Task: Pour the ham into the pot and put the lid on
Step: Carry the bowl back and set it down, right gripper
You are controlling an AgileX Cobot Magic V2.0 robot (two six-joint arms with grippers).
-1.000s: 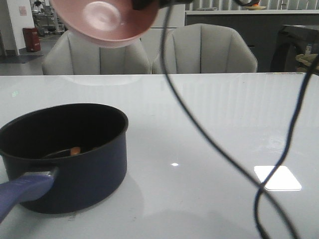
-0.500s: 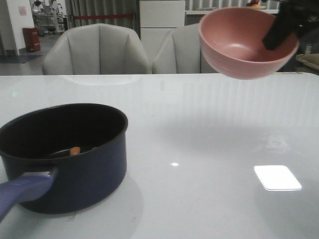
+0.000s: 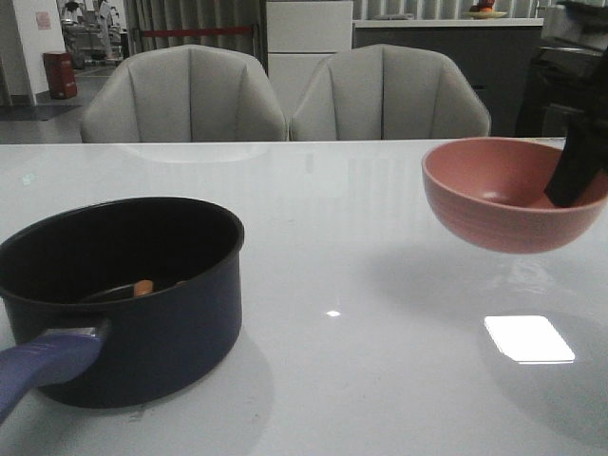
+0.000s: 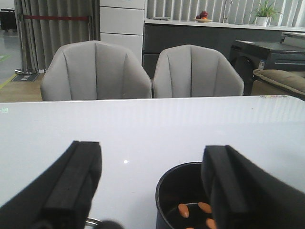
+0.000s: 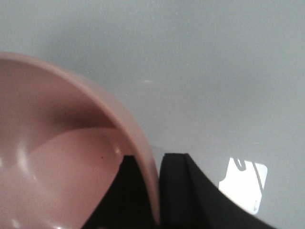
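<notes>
Ham (image 4: 198, 209) sits in the pot (image 3: 142, 294), lower left of front view. My right jaws (image 5: 157, 191) pinch the empty pink bowl's (image 3: 503, 204) rim, mid-right, above the desk (image 3: 380, 285). Left jaws (image 4: 152, 181) gape empty, nearer the pot. Lid partly seen.

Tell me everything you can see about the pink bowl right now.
The pink bowl is round and smooth, with a glossy, ceramic-looking surface. It looks empty inside. It is upright, only slightly tilted, and hangs in the air above the white table, to the right of the pot. The right claw is closed on its rim, one finger inside and one outside. Nothing else touches it.
</notes>
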